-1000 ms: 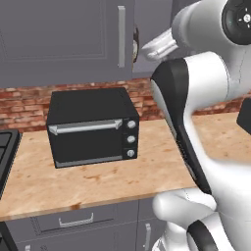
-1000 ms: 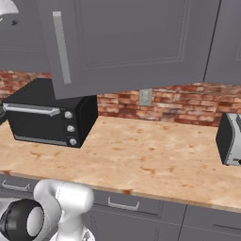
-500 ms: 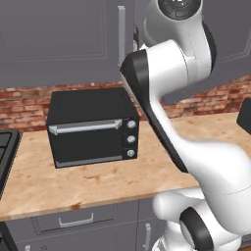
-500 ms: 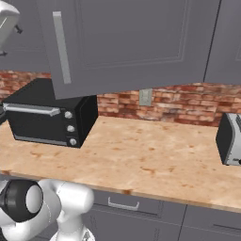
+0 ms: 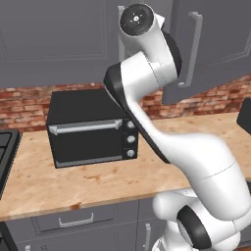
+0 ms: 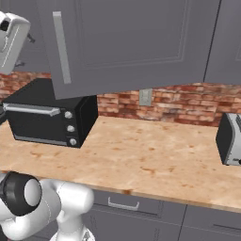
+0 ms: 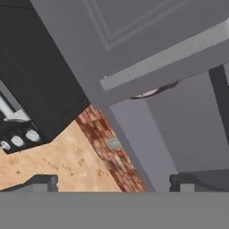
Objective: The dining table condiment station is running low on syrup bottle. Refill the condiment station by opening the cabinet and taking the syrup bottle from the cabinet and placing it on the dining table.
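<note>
Grey cabinet [image 6: 136,42] door hung ajar; the pincer [image 7: 114,181] gaped wide, empty. Reaching inside blind risked clipping the door edge or toppling the unseen bottle.

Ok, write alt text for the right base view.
A grey panelled upper cabinet door with a long silver bar handle stands swung open above a speckled tan worktop. A black toaster oven sits at left, a brick backsplash behind.

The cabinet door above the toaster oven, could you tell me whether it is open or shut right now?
Open. The cabinet door stands swung out over the counter, its lower edge hanging in front of the brick wall and toaster oven.
</note>
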